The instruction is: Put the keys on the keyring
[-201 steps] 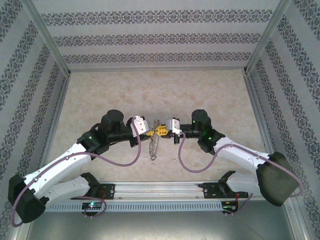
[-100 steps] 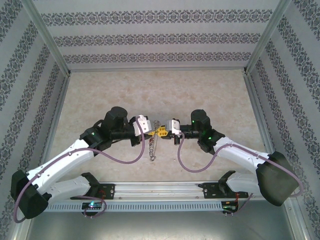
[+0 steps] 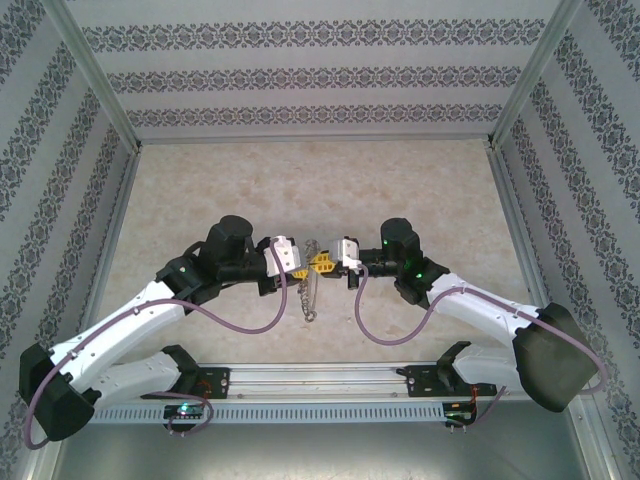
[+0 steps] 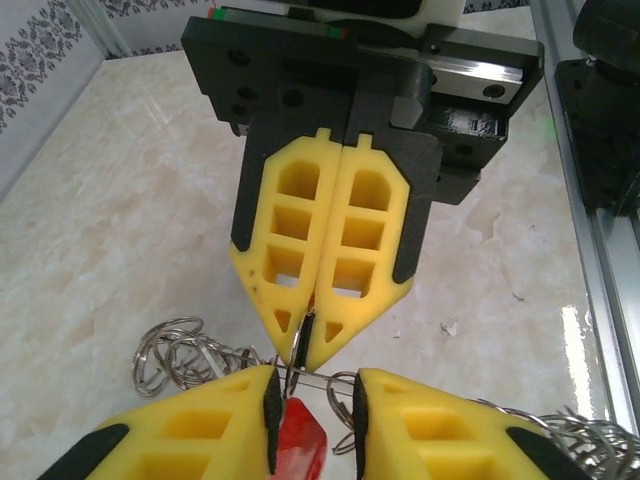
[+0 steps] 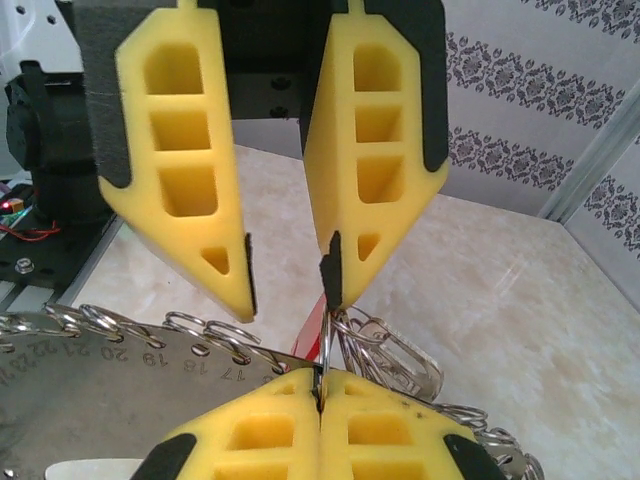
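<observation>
Our right fingers (image 4: 345, 325), ribbed yellow foam, pinch shut on a thin wire loop of the coiled silvery keyring (image 4: 175, 345). Our left fingers (image 5: 185, 157) stand parted, a red plastic key (image 4: 302, 445) between them, its blade hidden.

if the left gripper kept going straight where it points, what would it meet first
Probably the thin metal ring pinched by the right gripper, then that gripper itself just behind; depth is unclear.
</observation>
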You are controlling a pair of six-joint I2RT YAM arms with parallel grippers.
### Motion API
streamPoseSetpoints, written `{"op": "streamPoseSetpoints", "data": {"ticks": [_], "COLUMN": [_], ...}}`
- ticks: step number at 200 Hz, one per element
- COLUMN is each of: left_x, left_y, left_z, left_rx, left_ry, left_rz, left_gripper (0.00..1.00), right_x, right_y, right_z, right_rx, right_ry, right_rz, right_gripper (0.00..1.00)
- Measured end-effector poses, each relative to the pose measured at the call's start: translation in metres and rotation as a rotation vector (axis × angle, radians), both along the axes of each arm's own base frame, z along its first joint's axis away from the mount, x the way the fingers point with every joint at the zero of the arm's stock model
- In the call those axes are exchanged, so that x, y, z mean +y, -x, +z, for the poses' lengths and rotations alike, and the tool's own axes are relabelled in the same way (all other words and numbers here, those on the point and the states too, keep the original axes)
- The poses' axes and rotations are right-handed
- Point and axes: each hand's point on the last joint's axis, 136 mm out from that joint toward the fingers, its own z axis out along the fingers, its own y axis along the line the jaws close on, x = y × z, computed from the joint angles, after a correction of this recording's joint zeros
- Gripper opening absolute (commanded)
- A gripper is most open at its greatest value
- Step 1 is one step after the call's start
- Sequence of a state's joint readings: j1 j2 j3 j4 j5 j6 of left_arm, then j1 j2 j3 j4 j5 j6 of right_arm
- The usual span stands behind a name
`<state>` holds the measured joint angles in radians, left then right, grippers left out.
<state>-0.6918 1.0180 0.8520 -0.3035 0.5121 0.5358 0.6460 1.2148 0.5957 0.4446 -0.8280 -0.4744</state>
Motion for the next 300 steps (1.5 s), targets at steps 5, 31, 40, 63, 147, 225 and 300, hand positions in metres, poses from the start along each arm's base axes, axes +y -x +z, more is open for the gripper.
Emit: {"op": "streamPoseSetpoints", "data": {"ticks": [5,31,40,63,147,225,300], "left_x": [0.000,-0.001,-0.001,-0.001,0.002,0.001,0.013], "left_y": [0.000,-0.004,-0.005,-0.007,-0.013,-0.015,-0.024], "left_z": [-0.001,-0.005,-0.006,-0.008,-0.012,-0.014,-0.011], "left_rx": [0.001,0.006,0.008,0.006,-0.002,0.006,-0.019], "left_ry": [-0.002,-0.016,-0.018,-0.026,-0.048,-0.055,-0.077], "left_rz": [0.000,0.008,0.009,0.021,0.052,0.053,0.142], "left_gripper": [0.26,0.29,0.29,0.29,0.07,0.00,0.00], "right_x": [0.000,-0.001,-0.001,0.001,0.001,0.001,0.005], "right_y": [0.000,0.001,0.001,0.004,0.001,-0.001,-0.013], "right_z": [-0.001,-0.003,-0.004,-0.005,-0.006,-0.009,0.000], "right_rx": [0.002,0.012,0.015,0.018,-0.004,0.004,-0.008], "right_ry": [0.002,0.011,0.014,0.017,0.028,0.041,0.082], "right_rz": [0.000,-0.001,-0.001,0.010,-0.008,-0.018,-0.071], "right_gripper": [0.00,0.00,0.00,0.00,0.00,0.00,0.23]}}
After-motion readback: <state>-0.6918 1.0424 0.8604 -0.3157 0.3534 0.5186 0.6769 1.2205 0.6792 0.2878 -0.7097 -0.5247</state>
